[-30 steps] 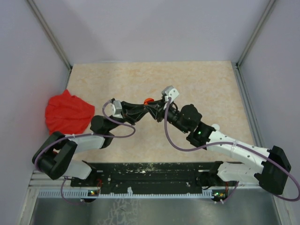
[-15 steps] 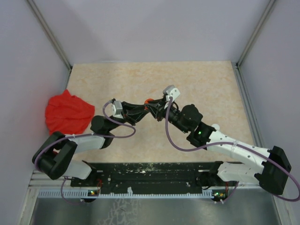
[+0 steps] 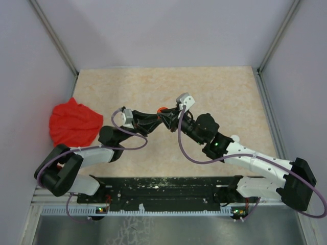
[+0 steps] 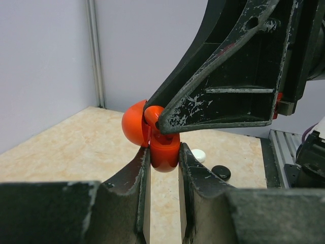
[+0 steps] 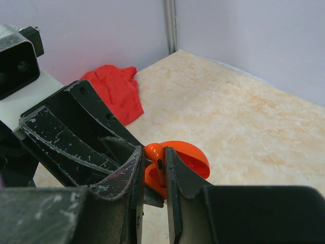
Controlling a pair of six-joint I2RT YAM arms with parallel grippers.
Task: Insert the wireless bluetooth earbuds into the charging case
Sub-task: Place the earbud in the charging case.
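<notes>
Seating step, I'd say: your left end effector clamps the orange case, right end effector pinches an earbud; push in gently.

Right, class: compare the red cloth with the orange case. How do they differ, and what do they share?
The cloth lies crumpled on the table, untouched; the case is clamped in the left gripper. The cloth looks soft and matte; the case is hard and glossy. The cloth is far larger than the case. Both are warm reddish colours.
</notes>
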